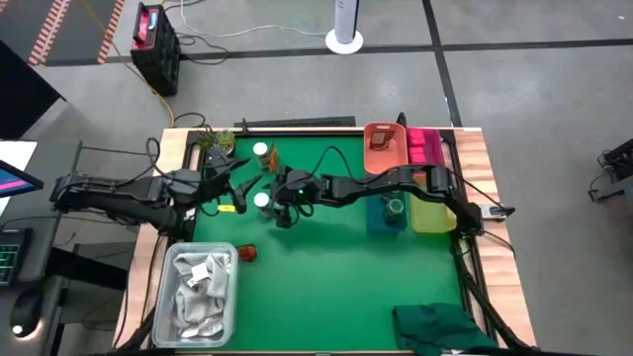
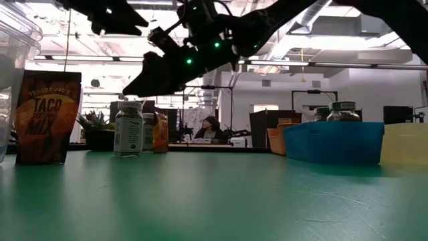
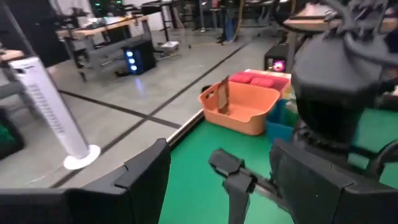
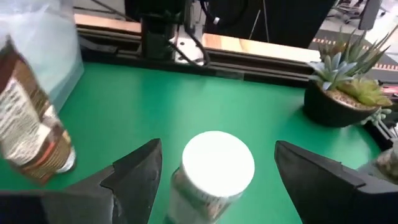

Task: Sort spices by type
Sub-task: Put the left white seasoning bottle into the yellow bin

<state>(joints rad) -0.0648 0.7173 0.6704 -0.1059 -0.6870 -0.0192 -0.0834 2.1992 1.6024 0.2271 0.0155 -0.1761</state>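
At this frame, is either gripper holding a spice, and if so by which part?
Nothing is held. The right gripper is open, its fingers on either side of the white-capped jar without touching it. The left gripper is open with nothing between its fingers.

Open-plan lab, workbenches (image 3: 106,28), concrete floor (image 1: 297,84), seated person (image 2: 211,127), ceiling ducts (image 2: 321,17)

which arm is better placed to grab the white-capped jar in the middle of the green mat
Right. The right pincer hangs open directly over the white-capped glass spice jar, one finger on each side. The left pincer is also open but sits off to the side near the small spiky potted plant, aimed away from it.
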